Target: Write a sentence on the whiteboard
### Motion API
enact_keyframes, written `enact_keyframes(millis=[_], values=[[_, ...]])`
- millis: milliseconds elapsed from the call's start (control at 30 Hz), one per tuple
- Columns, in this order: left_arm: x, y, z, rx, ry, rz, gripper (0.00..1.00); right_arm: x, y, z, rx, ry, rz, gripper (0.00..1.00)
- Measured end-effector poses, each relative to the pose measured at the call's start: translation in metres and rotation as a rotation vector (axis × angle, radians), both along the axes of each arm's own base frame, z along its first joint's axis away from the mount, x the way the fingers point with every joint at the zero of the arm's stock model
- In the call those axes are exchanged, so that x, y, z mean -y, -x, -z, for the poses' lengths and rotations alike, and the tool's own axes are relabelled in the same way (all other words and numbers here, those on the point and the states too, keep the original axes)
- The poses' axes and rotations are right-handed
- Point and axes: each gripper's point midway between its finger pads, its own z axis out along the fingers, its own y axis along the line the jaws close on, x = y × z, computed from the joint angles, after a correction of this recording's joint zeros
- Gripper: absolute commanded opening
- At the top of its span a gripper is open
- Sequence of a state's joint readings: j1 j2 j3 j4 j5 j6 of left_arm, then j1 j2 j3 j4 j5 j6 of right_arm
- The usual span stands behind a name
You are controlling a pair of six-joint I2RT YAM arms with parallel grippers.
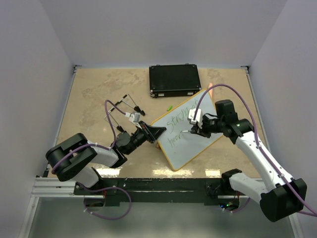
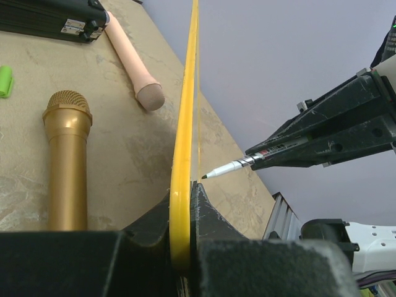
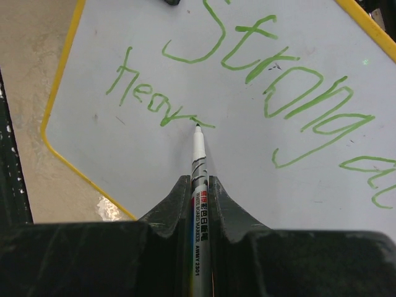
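- The whiteboard (image 1: pixel 198 141) sits turned at an angle at the middle-right of the surface (image 1: pixel 99 99), just near of the black case (image 1: pixel 174 81).
- The left end effector (image 1: pixel 157 133) is pinching the board's yellow rim at its left edge.
- The right end effector (image 1: pixel 194 130) is clamped on a marker (image 3: pixel 199 161), whose tip meets the end of the lower line of the green sentence (image 3: pixel 266 65).
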State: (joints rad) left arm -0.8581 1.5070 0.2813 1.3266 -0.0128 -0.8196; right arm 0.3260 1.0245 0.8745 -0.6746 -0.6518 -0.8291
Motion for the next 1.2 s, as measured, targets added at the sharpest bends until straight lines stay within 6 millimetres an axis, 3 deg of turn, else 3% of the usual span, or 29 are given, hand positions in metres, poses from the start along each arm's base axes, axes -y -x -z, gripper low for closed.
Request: enact_keyframes(millis=[567,1200], values=[[0.0,0.0,0.0,0.0,0.0,0.0,0.0,-0.003,-0.011,-0.007,0.028,-0.026,0.03,0.0],[0.0,0.0,0.0,0.0,0.0,-0.001,0.0,0.003,-0.003,0.006,-0.006,0.026,0.011,0.0]])
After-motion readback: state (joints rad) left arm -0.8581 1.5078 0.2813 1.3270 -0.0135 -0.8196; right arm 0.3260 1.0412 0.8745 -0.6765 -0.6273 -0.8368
